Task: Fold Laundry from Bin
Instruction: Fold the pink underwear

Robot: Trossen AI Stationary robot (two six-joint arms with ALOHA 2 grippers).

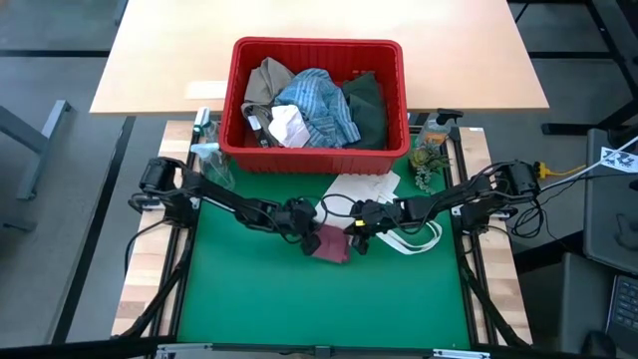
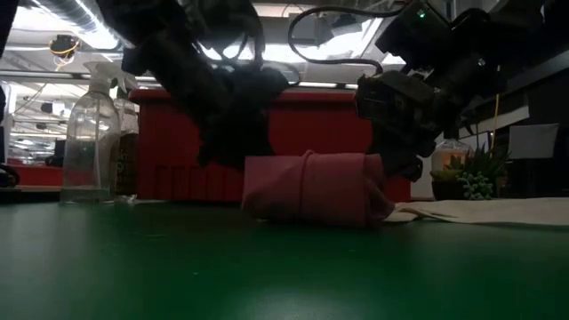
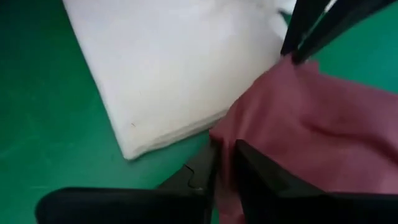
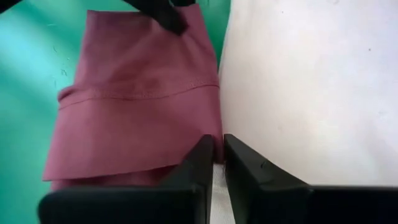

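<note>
Near the middle of the green bench (image 1: 299,309), both dark arms reach inward from the side edges, stretched low and almost level, and meet over the small maroon cloth (image 1: 330,243). The left pincer (image 1: 304,221) comes in from the left edge, its fingers (image 3: 205,171) closed on the cloth's near edge, with a sliver of maroon caught between them in its own wrist view. The right pincer (image 1: 359,231) comes from the right edge and its fingers (image 4: 200,163) stand together, nipping the cloth's border right where it touches the white tote bag (image 1: 364,188). The maroon cloth lies bunched and partly doubled over, a stitched hem showing across it in the right wrist view, and it sits on the bench just in front of the red bin (image 1: 317,150). The bin stands at the bench's far edge, holding the blue-white striped shirt (image 1: 319,108), a tan garment (image 1: 266,82), a dark green garment (image 1: 367,108) and a small white cloth (image 1: 288,127). A clear spray bottle (image 2: 91,142) stands near the far left corner; no writing on it can be read.
</note>
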